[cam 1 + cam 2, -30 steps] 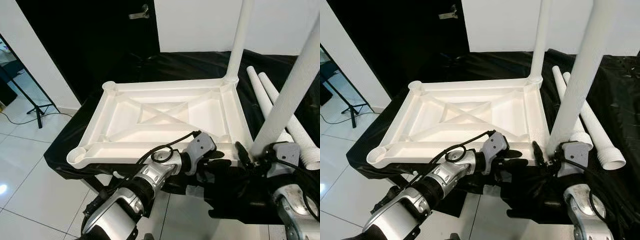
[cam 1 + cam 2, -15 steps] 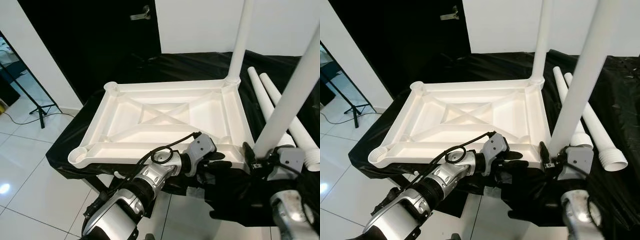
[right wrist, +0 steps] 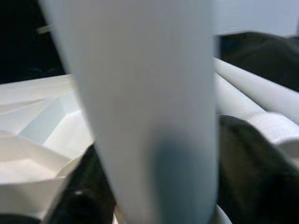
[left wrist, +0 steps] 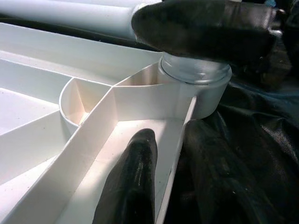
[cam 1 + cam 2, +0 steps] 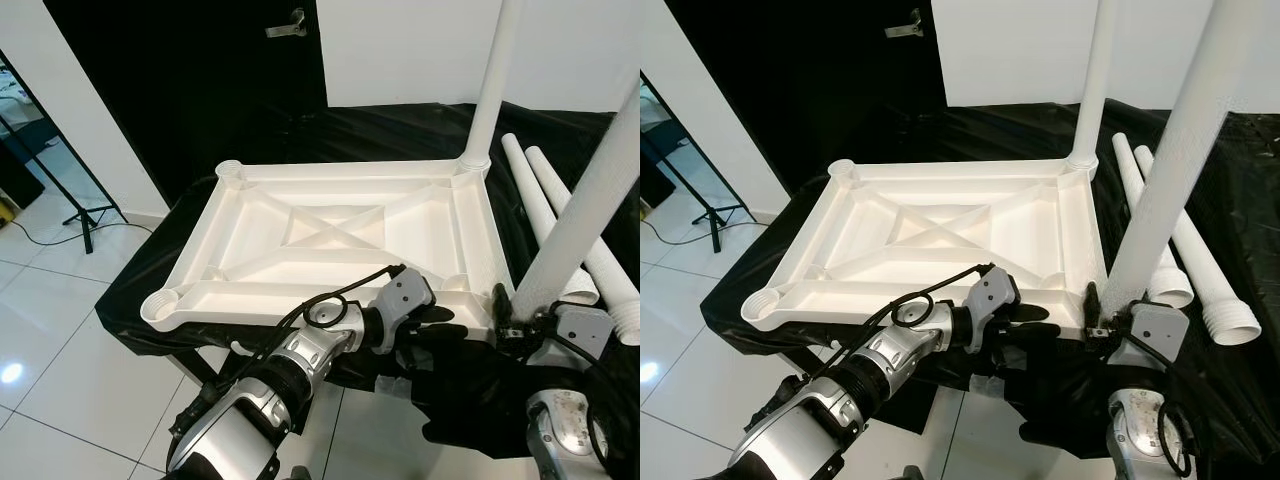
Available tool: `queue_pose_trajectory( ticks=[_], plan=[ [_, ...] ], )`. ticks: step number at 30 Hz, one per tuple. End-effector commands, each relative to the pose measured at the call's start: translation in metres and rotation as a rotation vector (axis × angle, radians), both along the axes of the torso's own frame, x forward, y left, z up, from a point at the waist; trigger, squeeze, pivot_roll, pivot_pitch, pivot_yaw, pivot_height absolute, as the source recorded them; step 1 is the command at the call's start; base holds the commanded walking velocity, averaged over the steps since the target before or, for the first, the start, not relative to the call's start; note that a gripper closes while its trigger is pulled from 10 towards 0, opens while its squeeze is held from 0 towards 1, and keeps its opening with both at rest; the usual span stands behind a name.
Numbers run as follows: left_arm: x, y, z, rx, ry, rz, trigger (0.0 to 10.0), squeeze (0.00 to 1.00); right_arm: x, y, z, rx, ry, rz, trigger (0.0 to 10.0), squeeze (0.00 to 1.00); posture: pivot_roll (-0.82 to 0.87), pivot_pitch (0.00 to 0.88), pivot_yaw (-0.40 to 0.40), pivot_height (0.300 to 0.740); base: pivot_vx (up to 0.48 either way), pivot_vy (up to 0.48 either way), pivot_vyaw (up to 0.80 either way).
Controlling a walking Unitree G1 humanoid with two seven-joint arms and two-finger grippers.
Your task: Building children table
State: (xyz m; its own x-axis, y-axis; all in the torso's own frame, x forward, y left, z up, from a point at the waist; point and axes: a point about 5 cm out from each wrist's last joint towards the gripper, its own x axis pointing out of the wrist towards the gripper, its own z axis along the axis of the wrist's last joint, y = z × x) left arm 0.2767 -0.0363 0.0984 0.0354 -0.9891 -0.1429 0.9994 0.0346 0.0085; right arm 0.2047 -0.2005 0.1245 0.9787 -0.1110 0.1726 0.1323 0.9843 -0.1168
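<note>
The white table frame (image 5: 340, 235) lies upside down on a tabletop (image 5: 160, 262) draped in black cloth, and everything else is placed from it. At its far right corner one white leg (image 5: 490, 80) stands upright in its socket. At its near right corner a second leg (image 5: 590, 195) rises steeply with its foot at the corner socket (image 4: 196, 77); the right tool (image 5: 515, 318) sits at the base of this leg, its black fingers pinching the tube from both sides. The left tool (image 5: 435, 322) is at the frame's near edge just beside that same corner, with one finger (image 4: 133, 182) inside the rim and the other outside, so the pair straddles and grips the frame's wall. To the right of the frame two loose legs (image 5: 1180, 240) lie side by side on the cloth, running from far to near.
</note>
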Motion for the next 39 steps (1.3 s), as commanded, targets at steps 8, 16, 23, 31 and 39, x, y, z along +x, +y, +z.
queue_pose_trajectory(
  ticks=[8, 16, 23, 31, 39],
  plan=[
    [-0.012, -0.002, -0.008, 0.056, 0.028, -0.181, 10.0, 0.0, 0.011, -0.004, 0.006, -0.13, 0.063, 0.279, 10.0, 0.0, 0.01, 0.0, 0.092, 0.74, 0.0, 0.0, 0.0],
    [-0.011, -0.001, -0.009, 0.053, 0.031, -0.171, 10.0, 0.0, 0.004, -0.012, -0.005, -0.154, 0.242, 0.451, 10.0, 0.0, 0.01, 0.0, 0.084, 0.74, 0.0, 0.0, 0.0],
    [-0.011, -0.001, -0.009, 0.052, 0.033, -0.168, 10.0, 0.0, 0.002, -0.014, -0.009, -0.15, 0.27, 0.45, 10.0, 0.0, 0.01, 0.0, 0.084, 0.74, 0.0, 0.0, 0.0],
    [-0.012, -0.001, -0.01, 0.056, 0.033, -0.174, 10.0, 0.0, -0.005, -0.002, -0.02, 0.009, 0.246, 0.322, 0.0, 0.0, 0.01, 0.0, 0.088, 0.74, 0.0, 0.0, 0.0],
    [-0.011, 0.001, -0.01, 0.063, 0.026, -0.173, 10.0, 0.0, -0.003, 0.004, -0.021, 0.11, 0.139, 0.041, 0.0, 0.0, 0.03, 0.0, 0.089, 0.74, 0.0, 0.0, 0.0]
  ],
)
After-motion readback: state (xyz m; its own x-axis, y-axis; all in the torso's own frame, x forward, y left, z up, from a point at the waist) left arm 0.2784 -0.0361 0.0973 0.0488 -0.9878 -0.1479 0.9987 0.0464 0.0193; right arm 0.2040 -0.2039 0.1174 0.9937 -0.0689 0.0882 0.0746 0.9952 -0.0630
